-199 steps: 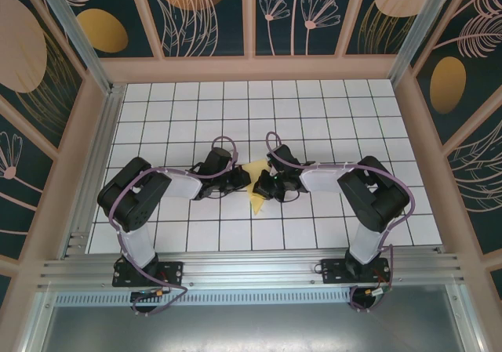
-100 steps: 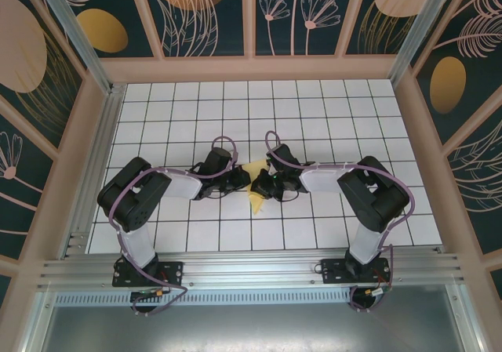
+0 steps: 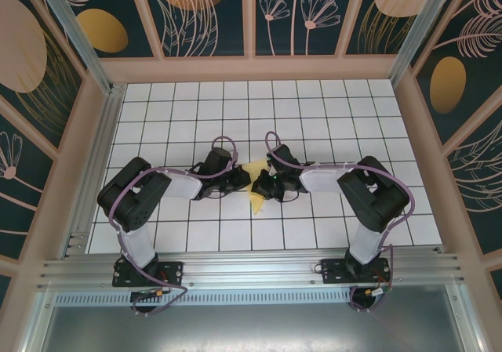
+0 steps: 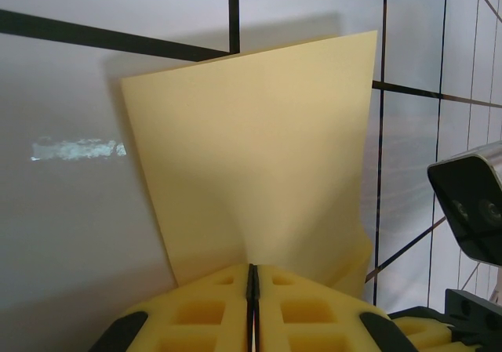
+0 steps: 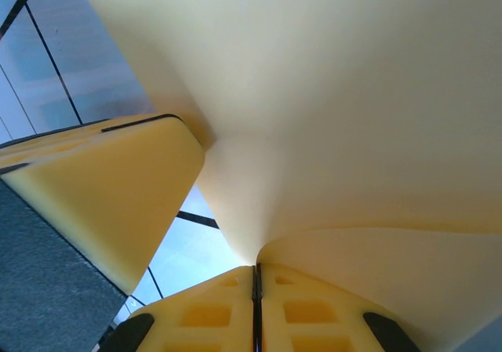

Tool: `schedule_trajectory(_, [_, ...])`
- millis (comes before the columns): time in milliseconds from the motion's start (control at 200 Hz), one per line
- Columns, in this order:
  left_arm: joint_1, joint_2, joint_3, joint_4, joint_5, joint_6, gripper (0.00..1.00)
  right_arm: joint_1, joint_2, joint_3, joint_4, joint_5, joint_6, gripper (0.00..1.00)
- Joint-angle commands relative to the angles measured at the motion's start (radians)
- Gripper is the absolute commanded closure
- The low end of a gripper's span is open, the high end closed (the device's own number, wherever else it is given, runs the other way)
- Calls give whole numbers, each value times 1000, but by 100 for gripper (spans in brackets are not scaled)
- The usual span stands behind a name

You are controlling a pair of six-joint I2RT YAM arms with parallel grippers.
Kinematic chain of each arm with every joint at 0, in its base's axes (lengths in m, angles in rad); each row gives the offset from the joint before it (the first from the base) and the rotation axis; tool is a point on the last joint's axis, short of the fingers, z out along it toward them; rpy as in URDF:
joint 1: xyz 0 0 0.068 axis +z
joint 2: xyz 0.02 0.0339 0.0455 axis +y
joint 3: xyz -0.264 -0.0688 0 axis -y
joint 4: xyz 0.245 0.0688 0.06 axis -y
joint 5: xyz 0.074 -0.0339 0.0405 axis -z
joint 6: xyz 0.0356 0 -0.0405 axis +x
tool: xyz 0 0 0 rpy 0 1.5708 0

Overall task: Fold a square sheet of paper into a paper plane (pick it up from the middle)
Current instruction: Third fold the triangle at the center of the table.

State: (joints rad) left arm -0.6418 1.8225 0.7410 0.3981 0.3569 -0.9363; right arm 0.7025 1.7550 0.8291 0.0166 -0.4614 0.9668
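Clearly early: sheet of paper (image 3: 256,199) at table (image 3: 329,117) centre, only loosely doubled over, no plane shape yet. Left claw (image 4: 252,270) at its 9 o'clock and right claw (image 5: 255,270) at 3 o'clock each pinch it.

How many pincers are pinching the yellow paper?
2. The left pincer is shut on the yellow paper from the left; the right pincer grips it from the right.

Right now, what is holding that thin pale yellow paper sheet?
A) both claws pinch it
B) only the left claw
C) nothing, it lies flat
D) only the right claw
A: the left claw and the right claw are each shut on a part of the pale yellow paper sheet, seen up close in both wrist views.
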Motion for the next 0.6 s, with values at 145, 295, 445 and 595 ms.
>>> schedule_trajectory(145, [-5,17,9,-36,-10,22,89,9,20,4,-5,0,-19,91])
schedule_trajectory(295, [-4,15,12,-40,-10,24,89,11,27,3,8,-10,-16,90])
schedule_trajectory(445, [-5,14,12,-40,-11,25,89,11,31,2,14,-12,-14,90])
schedule_trajectory(595, [-4,14,12,-42,-11,25,89,11,39,7,-7,9,-18,87])
